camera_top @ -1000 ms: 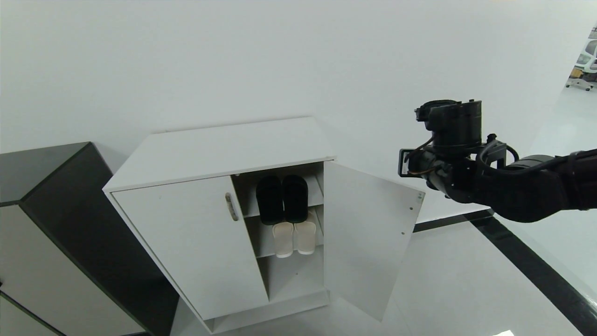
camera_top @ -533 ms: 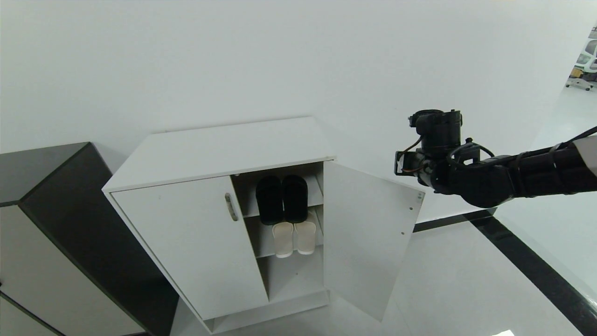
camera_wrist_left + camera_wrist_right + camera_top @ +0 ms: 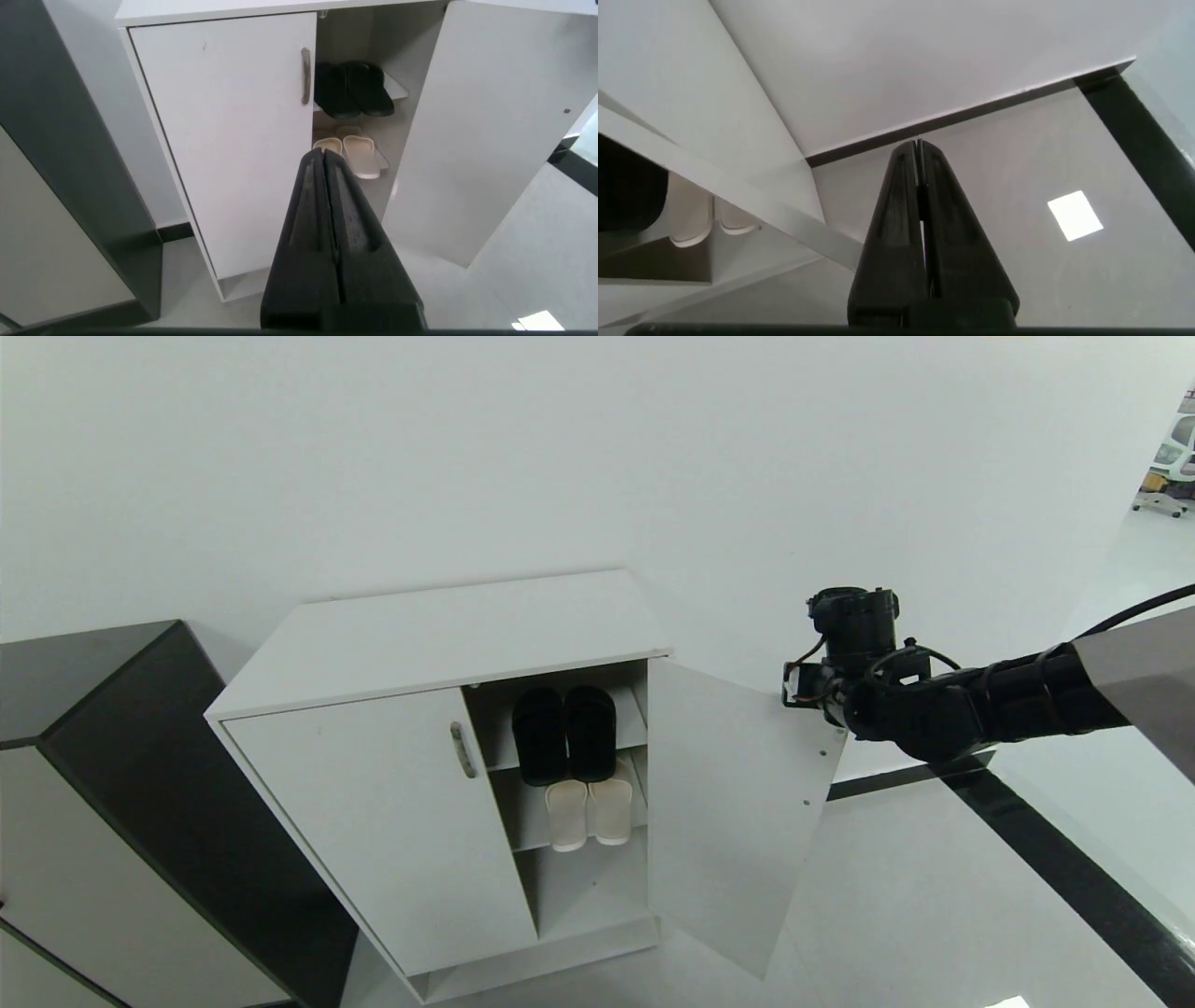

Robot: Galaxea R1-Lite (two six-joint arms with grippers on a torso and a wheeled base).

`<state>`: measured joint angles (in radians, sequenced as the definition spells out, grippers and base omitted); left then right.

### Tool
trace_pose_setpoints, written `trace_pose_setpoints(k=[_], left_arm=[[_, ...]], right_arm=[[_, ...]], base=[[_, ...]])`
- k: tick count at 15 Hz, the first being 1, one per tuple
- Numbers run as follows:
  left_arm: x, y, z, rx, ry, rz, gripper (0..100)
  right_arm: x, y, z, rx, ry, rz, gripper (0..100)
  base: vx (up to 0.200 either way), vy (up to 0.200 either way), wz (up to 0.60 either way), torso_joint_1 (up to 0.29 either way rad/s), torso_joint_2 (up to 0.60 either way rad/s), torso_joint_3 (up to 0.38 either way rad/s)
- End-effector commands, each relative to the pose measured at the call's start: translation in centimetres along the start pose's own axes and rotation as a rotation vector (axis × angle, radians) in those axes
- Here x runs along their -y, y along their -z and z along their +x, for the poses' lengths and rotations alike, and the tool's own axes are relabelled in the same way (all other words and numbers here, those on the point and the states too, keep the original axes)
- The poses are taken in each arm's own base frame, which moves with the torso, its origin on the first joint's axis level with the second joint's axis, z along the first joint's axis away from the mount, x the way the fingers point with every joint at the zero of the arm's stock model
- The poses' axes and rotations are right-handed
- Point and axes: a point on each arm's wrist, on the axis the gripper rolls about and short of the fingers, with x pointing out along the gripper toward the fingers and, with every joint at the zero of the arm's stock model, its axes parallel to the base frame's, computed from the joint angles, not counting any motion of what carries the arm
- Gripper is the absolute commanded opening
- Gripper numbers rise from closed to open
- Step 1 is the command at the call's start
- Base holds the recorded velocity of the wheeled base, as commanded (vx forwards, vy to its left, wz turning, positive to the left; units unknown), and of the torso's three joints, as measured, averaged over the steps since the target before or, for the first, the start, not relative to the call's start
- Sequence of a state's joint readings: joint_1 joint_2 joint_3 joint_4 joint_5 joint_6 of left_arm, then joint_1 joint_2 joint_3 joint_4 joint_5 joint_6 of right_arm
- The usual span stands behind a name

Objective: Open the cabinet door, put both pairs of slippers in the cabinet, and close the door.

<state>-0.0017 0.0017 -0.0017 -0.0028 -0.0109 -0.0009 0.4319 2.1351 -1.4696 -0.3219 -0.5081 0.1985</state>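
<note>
The white cabinet [image 3: 439,635] stands against the wall with its left door [image 3: 383,821] closed and its right door [image 3: 738,812] swung open. Black slippers [image 3: 565,733] lie on the upper shelf, white slippers [image 3: 588,812] on the shelf below. My right arm's wrist [image 3: 845,686] hangs by the open door's top free corner, on its outer side. My right gripper [image 3: 920,154] is shut and empty, pointing at the floor just past the door's edge [image 3: 738,191]. My left gripper [image 3: 323,159] is shut and empty, held back from the cabinet, out of my head camera's view.
A dark cabinet [image 3: 112,756] stands close on the left of the white one. A black stripe [image 3: 1055,868] runs across the grey floor on the right. Open floor lies in front of and to the right of the open door. Office chairs [image 3: 1172,467] stand far off.
My right arm has come down and to the left, stretching out toward the open door's top outer corner. The door and both pairs of slippers have stayed put.
</note>
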Motion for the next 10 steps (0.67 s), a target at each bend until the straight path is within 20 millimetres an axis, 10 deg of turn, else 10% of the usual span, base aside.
trace_pose_setpoints(k=[1,10], left_arm=[[0.0,0.0,0.0,0.000,0.000,-0.001,0],[0.0,0.0,0.0,0.000,0.000,0.001,0]], right_arm=[[-0.1,0.4,0.3,-0.009,0.001,-0.005,0],[-2.0,1.4,-3.6,-0.039,-0.076,-0.045,0]], base=[[0.000,0.000,0.00,0.000,0.00,0.000],[0.000,0.000,0.00,0.000,0.00,0.000]])
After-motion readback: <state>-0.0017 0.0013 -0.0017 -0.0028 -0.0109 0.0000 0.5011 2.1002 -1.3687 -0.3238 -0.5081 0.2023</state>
